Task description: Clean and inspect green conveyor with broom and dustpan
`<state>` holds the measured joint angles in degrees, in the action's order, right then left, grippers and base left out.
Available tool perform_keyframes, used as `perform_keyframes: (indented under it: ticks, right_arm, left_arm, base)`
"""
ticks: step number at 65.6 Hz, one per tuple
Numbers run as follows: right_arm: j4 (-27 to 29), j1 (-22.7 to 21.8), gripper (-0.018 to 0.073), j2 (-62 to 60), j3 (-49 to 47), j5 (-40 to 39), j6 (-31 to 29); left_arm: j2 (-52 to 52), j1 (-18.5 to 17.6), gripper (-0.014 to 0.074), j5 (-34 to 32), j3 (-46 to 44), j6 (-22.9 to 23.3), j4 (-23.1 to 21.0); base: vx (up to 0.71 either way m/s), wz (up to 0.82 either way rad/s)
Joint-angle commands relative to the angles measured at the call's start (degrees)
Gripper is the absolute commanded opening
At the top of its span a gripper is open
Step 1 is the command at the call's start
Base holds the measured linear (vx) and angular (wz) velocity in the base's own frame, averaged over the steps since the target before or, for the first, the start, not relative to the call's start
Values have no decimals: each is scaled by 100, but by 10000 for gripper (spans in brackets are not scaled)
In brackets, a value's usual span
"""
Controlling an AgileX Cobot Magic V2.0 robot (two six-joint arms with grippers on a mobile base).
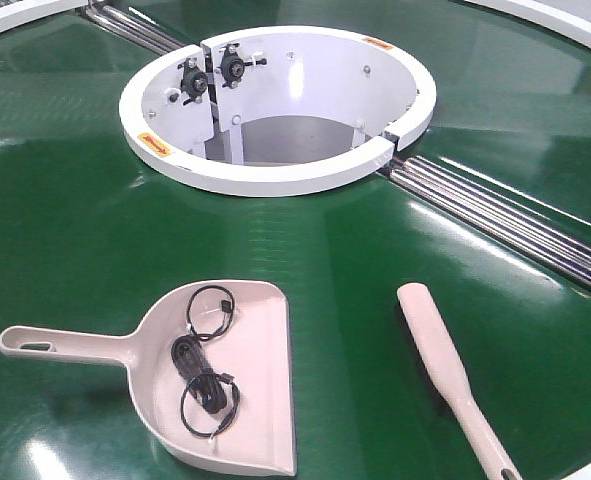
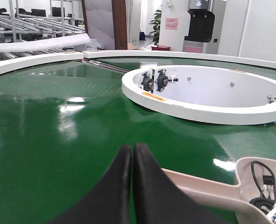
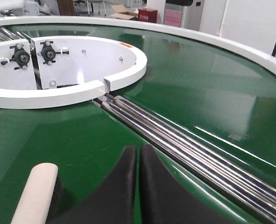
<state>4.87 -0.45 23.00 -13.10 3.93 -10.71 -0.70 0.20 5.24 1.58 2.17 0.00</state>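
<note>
The pale pink-beige dustpan (image 1: 235, 390) lies on the green conveyor (image 1: 75, 220) at the front, handle pointing left, with black cables (image 1: 203, 372) coiled inside it. To its right the broom (image 1: 445, 365) rests flat, handle toward the front edge. Neither gripper shows in the front view. In the left wrist view my left gripper (image 2: 131, 151) is shut and empty, hovering just left of the dustpan (image 2: 212, 186) handle. My right gripper (image 3: 138, 151) is likewise shut on nothing, with the broom (image 3: 37, 193) head tip at its lower left.
A white circular ring (image 1: 275, 175) with black bearing blocks (image 1: 215, 75) surrounds an opening at the belt's centre. Chrome roller strips (image 1: 515, 220) run diagonally from the ring to the right and toward the far left. A white outer rim (image 3: 198, 37) borders the belt.
</note>
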Motion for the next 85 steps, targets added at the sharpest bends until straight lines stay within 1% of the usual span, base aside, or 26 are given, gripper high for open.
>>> perform_keyframes:
  ticks: [1,15,16,18,28,35,85]
  right_arm:
    - [-21,-45,-6,-227,209,-595,-14]
    - [92,-45,-6,-1194,1560,-1617,8]
    - [92,-45,-6,-1269,1573,-1581,8]
    - [92,-45,-6,-1454,1531,-1220,-14]
    - [55,-45,-6,-2441,1541,-393,-285]
    - [100,-27,-6,-2408,1543,-10,-291]
    - [100,-32,-6,-2408,1538,-198,-180]
  left_arm:
    - [-88,15,-22,-447,133,53,-49]
    - [-88,15,-22,-447,133,53,-49]
    - [-88,15,-22,-447,133,53,-49]
    - [-88,15,-22,-447,133,53,-49]
    - [-88,15,-22,-447,133,53,-49]
    - [-88,15,-22,-442,133,53,-49]
    - [-88,15,-22,-442,133,53,-49]
  base:
    - [0,0]
    - [0,0]
    - [0,0]
    - [0,0]
    - [0,0]
    - [0,0]
    - [0,0]
